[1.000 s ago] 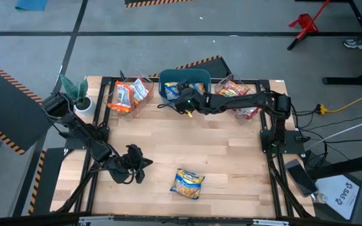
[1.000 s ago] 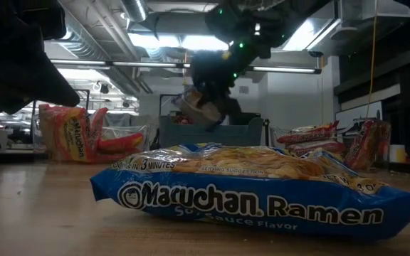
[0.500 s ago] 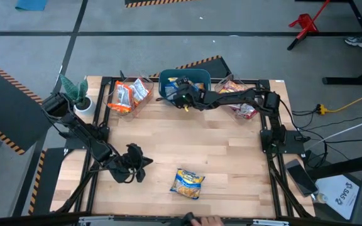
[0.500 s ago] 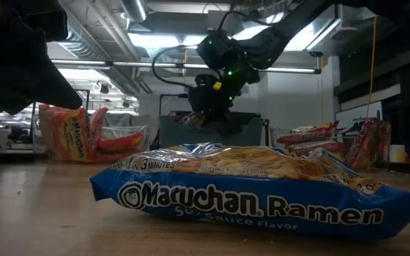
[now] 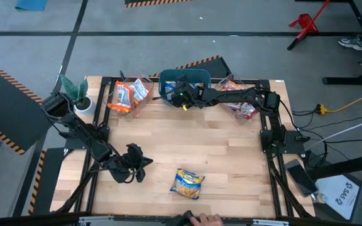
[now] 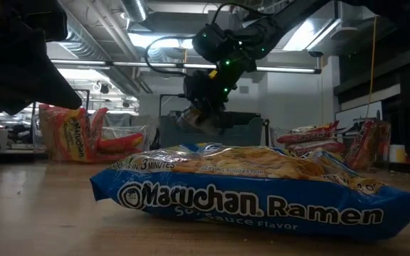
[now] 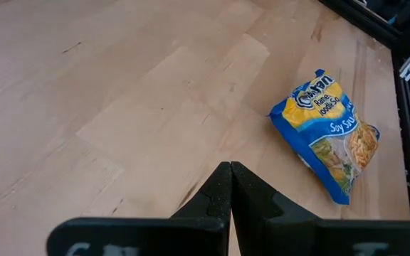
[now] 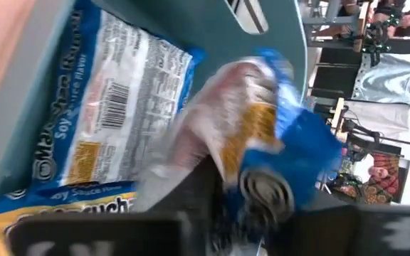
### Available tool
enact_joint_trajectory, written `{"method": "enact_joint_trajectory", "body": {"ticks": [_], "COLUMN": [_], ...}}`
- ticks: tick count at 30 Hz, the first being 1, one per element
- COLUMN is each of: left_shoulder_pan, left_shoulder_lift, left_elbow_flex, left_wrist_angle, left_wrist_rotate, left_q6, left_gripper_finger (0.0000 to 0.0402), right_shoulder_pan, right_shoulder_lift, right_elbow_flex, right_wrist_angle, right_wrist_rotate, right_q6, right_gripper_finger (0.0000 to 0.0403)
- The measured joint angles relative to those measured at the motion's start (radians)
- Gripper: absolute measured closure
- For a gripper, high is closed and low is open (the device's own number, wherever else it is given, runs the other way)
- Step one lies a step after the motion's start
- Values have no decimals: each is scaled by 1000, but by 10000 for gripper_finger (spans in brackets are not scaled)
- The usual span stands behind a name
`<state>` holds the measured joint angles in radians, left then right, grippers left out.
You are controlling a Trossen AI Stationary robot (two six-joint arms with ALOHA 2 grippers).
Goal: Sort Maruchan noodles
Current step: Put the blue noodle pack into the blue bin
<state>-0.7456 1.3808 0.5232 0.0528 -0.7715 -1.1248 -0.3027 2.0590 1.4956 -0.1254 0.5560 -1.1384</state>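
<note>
My right gripper [image 5: 180,93] reaches over the teal bin [image 5: 201,76] at the far edge, shut on a blue-white Maruchan packet [image 8: 262,114]. Below it another blue packet [image 8: 112,92] lies flat in the bin [image 8: 212,28]. In the low view the held packet [image 6: 194,119] sits under the gripper [image 6: 206,107], in front of the bin [image 6: 244,132]. My left gripper [image 5: 135,162] waits near the near-left of the table, fingers shut [image 7: 230,178]. One blue soy sauce packet [image 5: 188,182] lies flat on the wood to its right [image 7: 329,131]. My right gripper pinches the blue-white packet between its two fingers, at a crumpled part of the wrapper [image 8: 242,160]. The fingers slant down from the table's right side. The packet is lifted clear, above the bin and the packet lying in it.
A clear container [image 5: 129,95] with orange-white packets stands left of the bin; another [image 5: 239,95] with dark red packets stands right of it. A small potted plant [image 5: 76,93] is at the far-left corner. Bare wood fills the middle. A hand [image 5: 201,220] shows at the near edge.
My right gripper has carried the blue-white packet toward the far edge and slightly left, staying over the teal bin, and has come down a little. The left arm and the packet on the table have kept still.
</note>
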Motion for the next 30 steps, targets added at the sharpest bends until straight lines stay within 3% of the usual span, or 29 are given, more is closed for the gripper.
{"method": "enact_joint_trajectory", "body": {"ticks": [8, 14, 16, 21, 30], "left_shoulder_pan": [0, 0, 0, 0, 0], "left_shoulder_lift": [0, 0, 0, 0, 0], "left_elbow_flex": [0, 0, 0, 0, 1], "left_wrist_angle": [0, 0, 0, -1, -15], "left_wrist_rotate": [-1, 0, 5, 4, 3], "left_q6": [-1, -18, -20, -18, -18], "left_gripper_finger": [401, 401, 401, 401, 401], "right_shoulder_pan": [1, 34, 44, 49, 32], "right_shoulder_lift": [0, -4, -15, -27, -25], "right_elbow_flex": [1, 65, 107, 208, 211], "right_wrist_angle": [67, 19, -95, -409, -511], "right_wrist_rotate": [-29, 29, 23, -203, -330], "right_q6": [13, 33, 97, 312, 436], "right_gripper_finger": [224, 182, 179, 186, 252]}}
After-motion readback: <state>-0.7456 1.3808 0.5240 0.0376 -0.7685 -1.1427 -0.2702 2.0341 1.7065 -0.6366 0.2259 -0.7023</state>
